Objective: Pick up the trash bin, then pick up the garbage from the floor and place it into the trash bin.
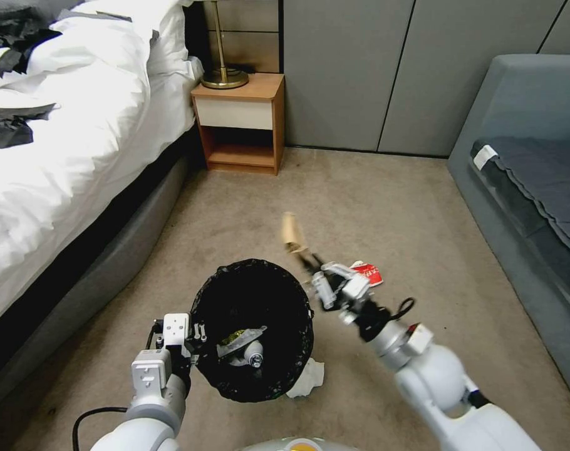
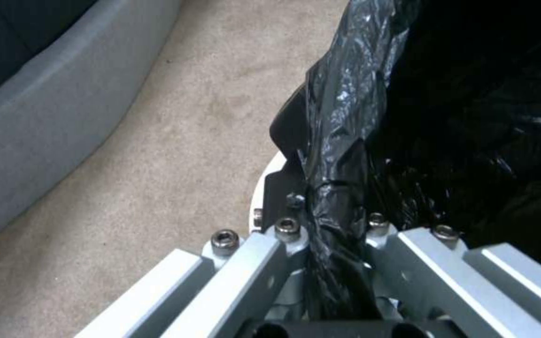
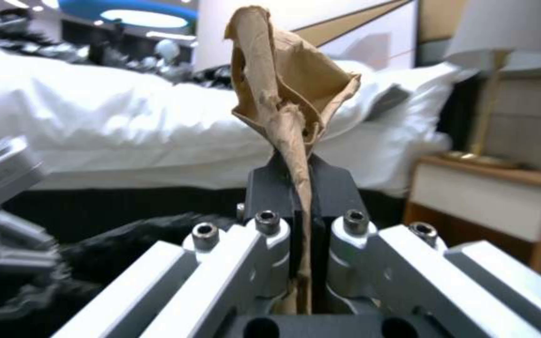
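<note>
The trash bin sits low in the middle of the carpet, its black liner folded over the rim, with a clear bottle lying inside. The left gripper clamps the rim at nine o'clock. At the bin's two o'clock, the right gripper pinches a brown paper bag held above the floor. A red packet lies at two o'clock, a white tissue touching the bin at five o'clock.
</note>
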You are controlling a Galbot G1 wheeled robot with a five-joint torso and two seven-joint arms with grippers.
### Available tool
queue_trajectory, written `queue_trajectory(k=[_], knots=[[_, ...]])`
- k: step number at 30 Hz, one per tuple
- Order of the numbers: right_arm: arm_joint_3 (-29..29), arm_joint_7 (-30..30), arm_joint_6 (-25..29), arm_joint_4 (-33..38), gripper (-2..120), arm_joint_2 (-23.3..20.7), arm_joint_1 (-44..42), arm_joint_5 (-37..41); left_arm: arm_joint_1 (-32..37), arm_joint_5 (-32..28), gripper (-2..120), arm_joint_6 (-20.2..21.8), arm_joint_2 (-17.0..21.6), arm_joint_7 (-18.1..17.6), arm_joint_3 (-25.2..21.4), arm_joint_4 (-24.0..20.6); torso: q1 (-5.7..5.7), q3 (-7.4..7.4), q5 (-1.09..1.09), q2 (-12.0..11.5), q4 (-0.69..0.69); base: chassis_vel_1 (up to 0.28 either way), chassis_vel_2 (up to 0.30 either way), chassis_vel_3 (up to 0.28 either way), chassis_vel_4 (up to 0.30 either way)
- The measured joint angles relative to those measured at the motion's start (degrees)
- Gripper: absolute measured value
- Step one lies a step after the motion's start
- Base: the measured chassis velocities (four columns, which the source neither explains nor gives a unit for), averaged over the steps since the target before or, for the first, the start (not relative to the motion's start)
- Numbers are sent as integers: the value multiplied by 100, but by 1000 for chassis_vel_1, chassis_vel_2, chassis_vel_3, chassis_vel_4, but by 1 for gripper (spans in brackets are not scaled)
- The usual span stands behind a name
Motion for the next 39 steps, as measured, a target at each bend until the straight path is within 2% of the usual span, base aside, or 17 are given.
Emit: queue_trajectory(k=[7, 11, 18, 21, 22, 25, 26, 28, 30, 33, 34, 37, 39], knots=[[-547, 104, -39, -533, 0, 96, 295, -235, -3, -3, 0, 0, -6, 3, 3, -9, 0, 0, 0, 0, 0, 0, 0, 0, 0], [-925, 197, -60, -1030, 0, 344, 562, -361, -52, -13, 0, 12, -24, 10, 5, -3, 0, 0, 1, 0, 0, 0, 0, 0, 0], [-1174, 317, -128, -1433, 0, 555, 728, -489, -101, -13, 0, 32, -58, 3, 3, 18, 0, 0, 1, 0, 0, 0, 0, 0, 0], [-1208, 353, -150, -1530, 14, 575, 694, -610, -143, -37, 0, 35, -58, 7, -2, 22, 0, 0, 2, 0, 0, 0, 0, 0, 0], [-1208, 353, -150, -1530, 14, 575, 694, -610, -143, -37, 0, 35, -58, 7, -2, 22, 0, 0, 2, 0, 0, 0, 0, 0, 0], [-1215, 359, -155, -1523, 28, 525, 641, -661, -204, -74, 0, 54, -54, 9, -11, 31, 0, 0, 1, 0, -1, 0, 0, 0, 0], [-1215, 359, -155, -1523, 28, 525, 641, -661, -204, -74, 0, 54, -54, 9, -11, 31, 0, 0, 1, 0, -1, 0, 0, 0, 0], [-1200, 359, -155, -1494, 38, 485, 594, -683, -233, -97, 0, 61, -44, 10, -17, 37, 0, 0, 1, 0, 0, 0, 0, 0, 0], [-1189, 359, -155, -1470, 41, 464, 567, -694, -246, -110, 0, 65, -40, 10, -21, 40, 0, 0, 1, 0, 0, 0, 0, 0, 0], [-1157, 359, -162, -1349, 57, 399, 491, -705, -286, -139, 0, 77, -24, 10, -39, 47, 0, 1, 2, 0, 0, 0, 0, 0, 0], [-1157, 359, -162, -1349, 57, 399, 491, -705, -286, -139, 0, 77, -24, 10, -39, 47, 0, 1, 2, 0, 0, 0, 0, 0, 0], [-1113, 358, -175, -1153, 71, 288, 407, -708, -297, -155, 0, 84, -6, 9, -44, 51, 0, 1, 2, 0, 0, 0, 0, 0, 0], [-1097, 357, -177, -1090, 75, 254, 381, -709, -298, -157, 0, 86, -2, 8, -44, 51, 0, 0, 2, 0, 0, 0, 0, 0, 0]])
